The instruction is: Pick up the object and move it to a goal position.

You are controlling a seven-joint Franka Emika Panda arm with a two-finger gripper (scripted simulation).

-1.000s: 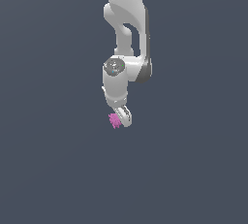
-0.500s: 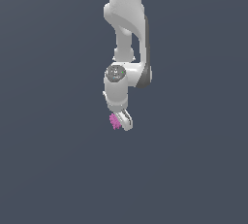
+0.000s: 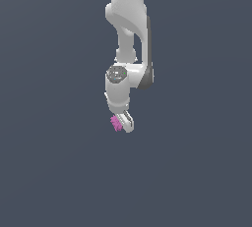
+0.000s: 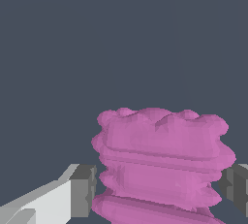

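The object (image 3: 116, 123) is a small magenta-pink bumpy lump. In the exterior view it sits at the tip of my white gripper (image 3: 122, 124), low in the middle of the picture. In the wrist view the object (image 4: 162, 165) fills the space between my two grey finger pads (image 4: 83, 190), which press on it from both sides. The gripper is shut on the object. The arm hangs down from the top of the exterior view. No goal marker shows in either view.
A plain dark grey-blue ground (image 3: 59, 172) lies all around the arm. No other objects or edges show.
The gripper with the object has shifted slightly lower. The grip on the object is unchanged.
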